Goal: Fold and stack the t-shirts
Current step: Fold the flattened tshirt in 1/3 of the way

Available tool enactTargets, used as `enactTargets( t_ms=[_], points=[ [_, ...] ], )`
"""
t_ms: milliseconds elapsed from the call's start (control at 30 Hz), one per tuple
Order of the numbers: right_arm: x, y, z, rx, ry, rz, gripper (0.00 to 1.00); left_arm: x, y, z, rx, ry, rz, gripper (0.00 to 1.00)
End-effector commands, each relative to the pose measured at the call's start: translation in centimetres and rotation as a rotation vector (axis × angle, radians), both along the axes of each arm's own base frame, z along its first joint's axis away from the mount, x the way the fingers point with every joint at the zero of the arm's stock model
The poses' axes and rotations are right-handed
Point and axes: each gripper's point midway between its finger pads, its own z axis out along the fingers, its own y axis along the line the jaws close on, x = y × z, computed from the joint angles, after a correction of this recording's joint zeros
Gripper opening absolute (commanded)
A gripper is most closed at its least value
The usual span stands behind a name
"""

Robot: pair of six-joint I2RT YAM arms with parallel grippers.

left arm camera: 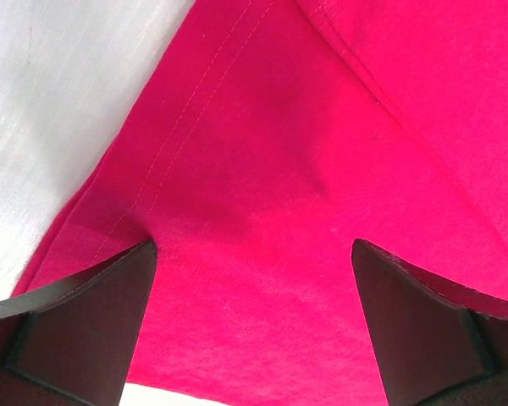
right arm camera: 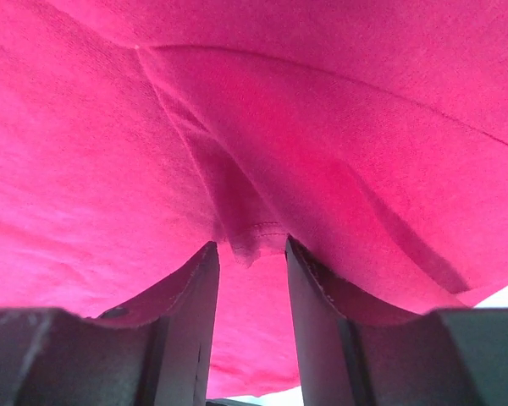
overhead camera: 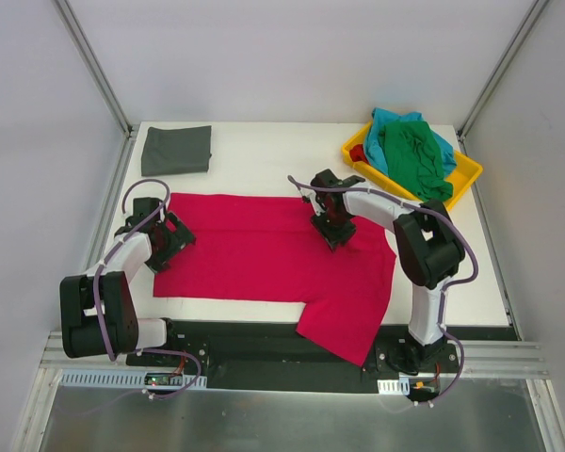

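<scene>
A crimson red t-shirt (overhead camera: pixel 264 254) lies spread flat across the table, its lower right part hanging over the near edge. My left gripper (overhead camera: pixel 174 240) stands wide open over the shirt's left edge; the left wrist view shows red cloth (left arm camera: pixel 262 169) and a stitched hem between its fingers (left arm camera: pixel 254 247). My right gripper (overhead camera: pixel 334 231) is pressed down on the shirt's upper right part. In the right wrist view its jaws (right arm camera: pixel 251 245) stand narrowly apart, with a bunched hem fold (right arm camera: pixel 254 241) between the tips. A dark grey t-shirt (overhead camera: pixel 176 149) lies folded at the back left.
A yellow tray (overhead camera: pixel 466 174) at the back right holds a crumpled green t-shirt (overhead camera: pixel 414 155) on a teal one (overhead camera: pixel 391 121), with a bit of red cloth (overhead camera: pixel 358 153) at its left side. White table top (overhead camera: pixel 264 151) shows behind the red shirt.
</scene>
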Motion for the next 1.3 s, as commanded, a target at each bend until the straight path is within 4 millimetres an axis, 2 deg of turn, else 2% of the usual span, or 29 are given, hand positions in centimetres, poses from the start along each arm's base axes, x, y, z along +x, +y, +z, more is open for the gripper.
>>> enactTargets(
  t_ms=[0, 233, 367, 533, 633, 900, 933, 967, 1033, 1067, 1100, 1167, 1200, 1233, 1267],
  points=[
    [1.2, -0.3, 0.9, -0.035, -0.062, -0.004, 0.39, -0.2, 0.7, -0.7, 0.023, 0.027, 0.013, 0.99],
    [1.2, 0.1, 1.0, -0.019, -0.067, -0.011, 0.16, -0.2, 0.7, -0.7, 0.023, 0.029, 0.012, 0.99],
    [0.4, 0.5, 2.5, 0.013, -0.063, -0.037, 0.01, -0.2, 0.7, -0.7, 0.023, 0.029, 0.012, 0.99],
    [-2.4, 1.7, 4.8, 0.070, 0.005, -0.066, 0.01, -0.2, 0.7, -0.7, 0.024, 0.029, 0.010, 0.99],
    [-3.8, 2.2, 5.4, 0.080, 0.038, -0.071, 0.01, -0.2, 0.7, -0.7, 0.025, 0.030, 0.009, 0.99],
    [-5.4, 4.0, 6.0, 0.077, 0.071, -0.167, 0.04, -0.2, 0.7, -0.6, 0.027, 0.023, 0.006, 0.99],
    [-5.6, 4.1, 6.0, 0.081, 0.080, -0.177, 0.08, -0.2, 0.7, -0.6, 0.027, 0.024, 0.006, 0.99],
    [-5.6, 4.2, 6.0, 0.077, 0.081, -0.190, 0.20, -0.2, 0.7, -0.6, 0.027, 0.024, 0.008, 0.99],
    [-5.5, 4.1, 6.1, 0.071, 0.068, -0.201, 0.23, -0.2, 0.7, -0.5, 0.028, 0.022, 0.005, 0.99],
    [-5.4, 4.2, 6.2, 0.076, 0.060, -0.207, 0.27, -0.1, 0.7, -0.5, 0.028, 0.020, 0.005, 0.99],
    [-5.4, 4.5, 6.5, 0.101, 0.056, -0.205, 0.38, -0.2, 0.7, -0.5, 0.029, 0.022, 0.005, 0.99],
    [-5.4, 6.0, 7.7, 0.210, 0.037, -0.179, 0.49, -0.2, 0.7, -0.4, 0.028, 0.017, 0.005, 0.99],
    [-5.4, 6.3, 8.1, 0.243, 0.026, -0.176, 0.63, -0.3, 0.7, -0.4, 0.028, 0.017, 0.005, 0.99],
    [-5.2, 6.2, 8.5, 0.261, 0.004, -0.191, 0.75, -0.3, 0.7, -0.3, 0.030, 0.014, 0.005, 0.99],
    [-4.7, 5.7, 8.6, 0.258, -0.023, -0.213, 0.82, -0.3, 0.7, -0.3, 0.029, 0.014, 0.003, 0.99]
  ],
)
